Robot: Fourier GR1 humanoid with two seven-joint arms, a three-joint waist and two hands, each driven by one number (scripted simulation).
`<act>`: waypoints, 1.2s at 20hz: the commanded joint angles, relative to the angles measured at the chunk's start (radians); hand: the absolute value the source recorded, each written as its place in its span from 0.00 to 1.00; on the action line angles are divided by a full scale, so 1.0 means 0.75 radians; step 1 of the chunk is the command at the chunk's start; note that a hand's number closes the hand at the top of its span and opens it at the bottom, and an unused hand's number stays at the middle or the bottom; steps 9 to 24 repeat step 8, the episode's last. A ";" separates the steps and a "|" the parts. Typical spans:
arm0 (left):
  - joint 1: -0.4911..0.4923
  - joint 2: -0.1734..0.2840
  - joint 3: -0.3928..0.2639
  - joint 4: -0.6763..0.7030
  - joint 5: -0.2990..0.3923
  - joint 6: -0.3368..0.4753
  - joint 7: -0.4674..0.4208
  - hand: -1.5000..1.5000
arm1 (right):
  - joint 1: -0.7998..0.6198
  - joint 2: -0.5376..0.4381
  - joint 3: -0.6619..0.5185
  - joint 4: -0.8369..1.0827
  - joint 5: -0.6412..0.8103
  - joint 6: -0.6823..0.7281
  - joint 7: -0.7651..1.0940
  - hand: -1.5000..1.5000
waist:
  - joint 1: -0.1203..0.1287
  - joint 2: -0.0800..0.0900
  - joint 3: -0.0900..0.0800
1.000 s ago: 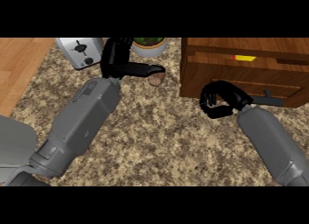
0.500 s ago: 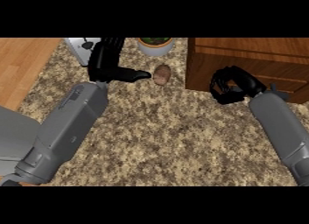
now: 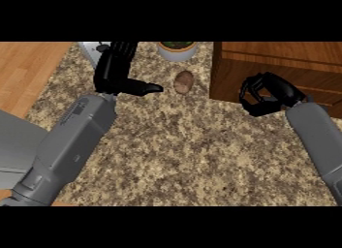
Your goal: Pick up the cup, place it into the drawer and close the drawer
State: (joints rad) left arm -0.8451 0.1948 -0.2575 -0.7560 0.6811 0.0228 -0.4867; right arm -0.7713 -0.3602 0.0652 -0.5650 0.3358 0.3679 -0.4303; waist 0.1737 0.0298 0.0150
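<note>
No cup shows in the head view. The wooden drawer unit (image 3: 295,60) stands at the back right, its front facing me, and none of its inside can be seen. My right hand (image 3: 269,95) has its fingers curled, with nothing visible in them, and sits against the lower front of the drawer. Over at the back left my left hand (image 3: 116,68) is open, its fingers straight and pointing away, its thumb sticking out to the right.
A small brown oval object (image 3: 183,81) lies on the speckled counter (image 3: 188,145) between the hands. Behind it stands a white pot with greenery (image 3: 177,48). A silver toaster (image 3: 93,47) is partly hidden behind the left hand. A wooden floor strip (image 3: 20,72) runs along the left.
The right hand has moved up against the drawer front. The drawer's open inside, with a yellow item in it a second ago, no longer shows. The left hand has moved left.
</note>
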 commanded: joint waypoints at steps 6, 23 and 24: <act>0.030 0.034 0.004 -0.035 0.011 -0.049 0.010 0.00 | -0.212 -0.192 -0.136 0.012 -0.038 -0.079 0.103 1.00 | 0.060 0.026 -0.016; 0.044 0.025 -0.001 -0.038 0.015 -0.055 0.015 0.00 | -0.201 -0.197 -0.137 0.001 -0.046 -0.063 0.103 1.00 | 0.060 0.028 -0.016; 0.044 0.025 -0.001 -0.038 0.015 -0.055 0.015 0.00 | -0.201 -0.197 -0.137 0.001 -0.046 -0.063 0.103 1.00 | 0.060 0.028 -0.016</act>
